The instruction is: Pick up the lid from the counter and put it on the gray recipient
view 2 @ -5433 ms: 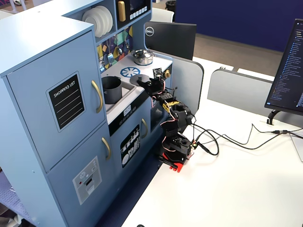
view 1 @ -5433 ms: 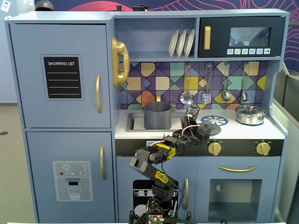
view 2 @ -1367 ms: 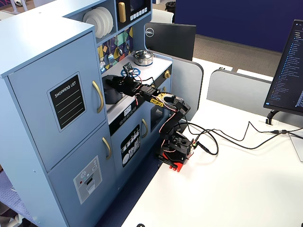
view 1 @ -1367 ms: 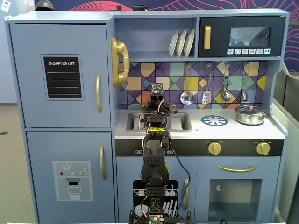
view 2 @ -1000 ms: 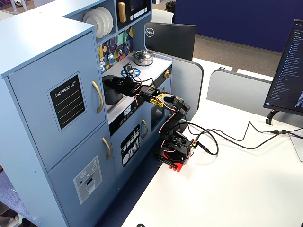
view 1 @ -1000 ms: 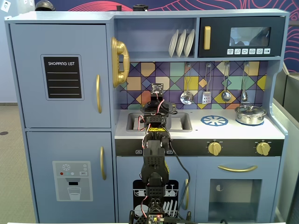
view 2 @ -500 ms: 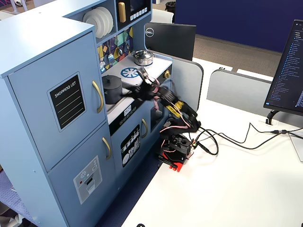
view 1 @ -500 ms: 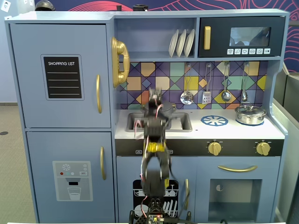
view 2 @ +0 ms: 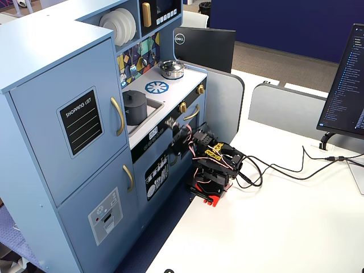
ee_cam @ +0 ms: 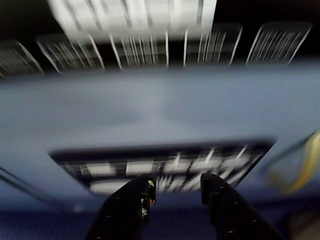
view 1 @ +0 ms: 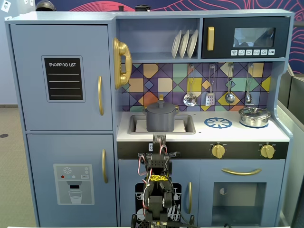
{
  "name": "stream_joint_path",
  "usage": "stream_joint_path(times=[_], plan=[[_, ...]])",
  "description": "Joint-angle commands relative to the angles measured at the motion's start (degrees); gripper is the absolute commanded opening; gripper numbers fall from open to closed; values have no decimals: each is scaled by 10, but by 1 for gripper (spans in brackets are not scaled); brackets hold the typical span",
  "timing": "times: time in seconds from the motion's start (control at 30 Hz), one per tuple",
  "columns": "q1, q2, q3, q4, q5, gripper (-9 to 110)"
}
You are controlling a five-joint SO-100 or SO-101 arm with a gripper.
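Here the lid [view 1: 160,102] sits flat on top of the gray recipient [view 1: 160,119], knob up, so the pot reads as closed; judging from that, the placing is done. The pot stands in the sink recess [view 1: 185,127] of a toy kitchen, at about 9 o'clock from the blue-and-white burner print [view 1: 218,122] in a fixed view. A small shiny silver pot [view 1: 254,116] rests further along at 3 o'clock, well apart from the gray one.

The arm is folded low against the kitchen front, just below the counter edge, and beneath the pot. In the wrist view the claw [ee_cam: 175,187] is empty, its two dark fingers [ee_cam: 137,197] parted with a clear gap between them. It points at the blue cabinet face, likely because the arm is tucked into a rest pose.

Much is hard to make out. The wrist view is smeared by motion blur, so the light panel above the fingers cannot be read. In a fixed view from the side, the recipient [view 2: 134,107] is small, and whether the lid seats evenly all round cannot be told. The sink wall hides the pot's base.
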Motion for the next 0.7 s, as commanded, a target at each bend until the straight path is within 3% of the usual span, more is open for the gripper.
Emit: stream_joint_path(times=[0.0, 0.3, 0.67], plan=[[-13, 11, 14, 73, 85, 0], [-12, 14, 15, 387, 37, 1], [-3, 14, 15, 392, 28, 4]])
